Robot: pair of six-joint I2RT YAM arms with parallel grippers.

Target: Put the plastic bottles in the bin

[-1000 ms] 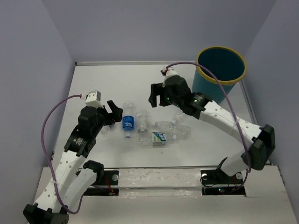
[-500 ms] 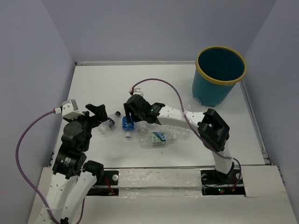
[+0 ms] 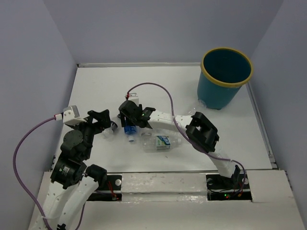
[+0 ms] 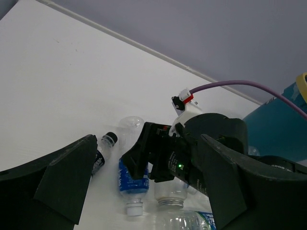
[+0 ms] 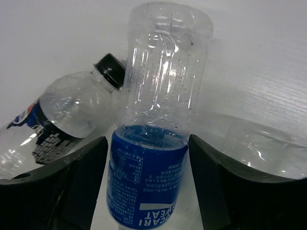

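Right fingers (image 5: 72,187) now farther left, wide astride blue-label bottle (image 5: 148,191) (black-capped bottle (image 5: 72,112) alongside); left fingers (image 4: 62,177) wide.

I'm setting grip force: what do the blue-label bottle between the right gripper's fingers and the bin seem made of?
The blue-label bottle: thin clear plastic, glossy, judging by its see-through ribbed wall and highlights; the label looks like printed film. The bin: probably opaque moulded plastic, teal with a yellow rim, smooth; this view cannot confirm it.
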